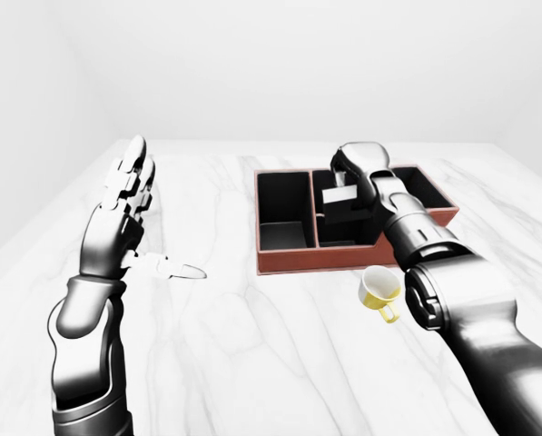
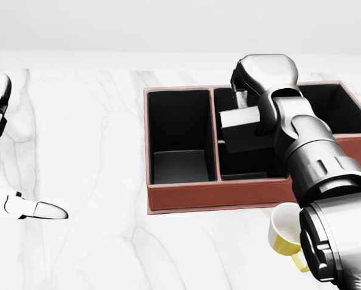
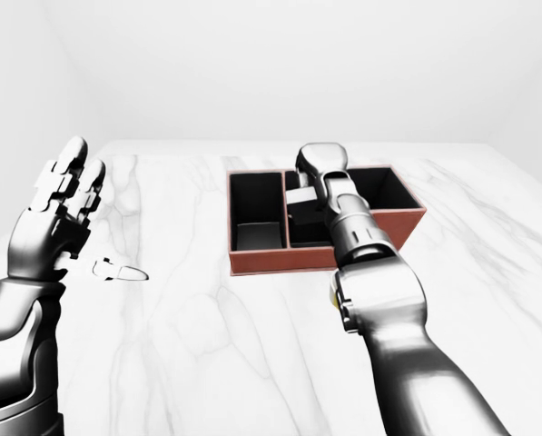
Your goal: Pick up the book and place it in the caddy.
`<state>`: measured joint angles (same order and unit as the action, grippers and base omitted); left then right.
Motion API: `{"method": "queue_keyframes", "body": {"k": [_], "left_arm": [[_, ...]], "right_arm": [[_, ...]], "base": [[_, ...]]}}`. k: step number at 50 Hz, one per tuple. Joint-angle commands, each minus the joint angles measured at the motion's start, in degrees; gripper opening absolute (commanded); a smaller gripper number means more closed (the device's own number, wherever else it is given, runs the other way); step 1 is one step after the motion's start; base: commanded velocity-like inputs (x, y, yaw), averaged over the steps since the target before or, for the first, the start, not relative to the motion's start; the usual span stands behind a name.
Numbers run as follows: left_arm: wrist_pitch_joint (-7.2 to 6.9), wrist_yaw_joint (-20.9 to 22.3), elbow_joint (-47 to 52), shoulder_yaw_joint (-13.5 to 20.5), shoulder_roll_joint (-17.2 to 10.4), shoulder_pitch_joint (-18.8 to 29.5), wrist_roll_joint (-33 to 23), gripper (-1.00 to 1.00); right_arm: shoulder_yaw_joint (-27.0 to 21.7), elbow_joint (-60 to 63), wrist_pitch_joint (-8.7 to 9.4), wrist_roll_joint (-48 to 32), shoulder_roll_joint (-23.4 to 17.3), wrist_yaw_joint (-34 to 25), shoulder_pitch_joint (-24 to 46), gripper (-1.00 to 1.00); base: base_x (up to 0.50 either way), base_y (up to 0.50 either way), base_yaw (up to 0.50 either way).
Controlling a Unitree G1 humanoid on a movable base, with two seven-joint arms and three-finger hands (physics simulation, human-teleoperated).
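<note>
Head view shows the right hand (image 2: 253, 90) gripping the dark book (image 2: 245, 128), tilted, over the middle compartment of the red-brown caddy (image 2: 216, 196) (left hand (image 1: 121, 213) open, idle), so pickup looks done, with lowering and release left.

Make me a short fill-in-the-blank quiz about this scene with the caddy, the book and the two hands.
1. The right hand holds the book over the caddy's ____ compartment.
2. The cup on the marble table is white inside and ____ outside.
3. The left hand is ____, fingers spread, holding nothing.
4. In the head view, the cup stands ____ the caddy.

Missing words: middle; yellow; open; below
</note>
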<state>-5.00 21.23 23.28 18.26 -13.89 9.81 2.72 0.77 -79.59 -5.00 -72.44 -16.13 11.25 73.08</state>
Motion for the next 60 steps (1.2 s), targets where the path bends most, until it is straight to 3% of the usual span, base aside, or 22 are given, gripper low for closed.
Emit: {"method": "queue_keyframes", "body": {"k": [1,29,54,55,56,60], "left_arm": [[0.0,-0.1,0.1,0.4,-0.1,-0.4,0.2,1.0],[0.0,-0.9,-3.8,0.1,-0.7,0.6,0.0,1.0],[0.0,-0.9,-4.7,0.6,-0.7,-0.1,-0.2,1.0],[0.0,-1.0,-4.7,0.7,-0.7,-0.1,-0.2,1.0],[0.0,-1.0,-4.8,0.6,-0.7,-0.1,-0.2,1.0],[0.0,-1.1,-5.1,0.6,-0.6,-0.1,-0.2,1.0]], "right_arm": [[-1.1,0.6,0.0,-1.0,0.4,2.3,-0.1,-1.0],[-1.7,0.2,0.02,-3.3,0.9,3.9,-2.2,-1.0],[-2.1,0.1,1.82,-4.4,0.9,5.3,-3.4,-1.0],[-2.0,0.0,2.1,-4.8,0.8,5.6,-3.4,-0.21],[-2.1,0.1,1.68,-4.7,0.8,5.6,-3.3,1.0],[-2.0,0.1,1.33,-5.1,0.7,5.9,-3.3,1.0]], "base": [[0.0,0.0,0.0],[0.0,0.0,0.0],[0.0,0.0,0.0],[0.0,0.0,0.0],[0.0,0.0,0.0],[0.0,0.0,0.0]]}}
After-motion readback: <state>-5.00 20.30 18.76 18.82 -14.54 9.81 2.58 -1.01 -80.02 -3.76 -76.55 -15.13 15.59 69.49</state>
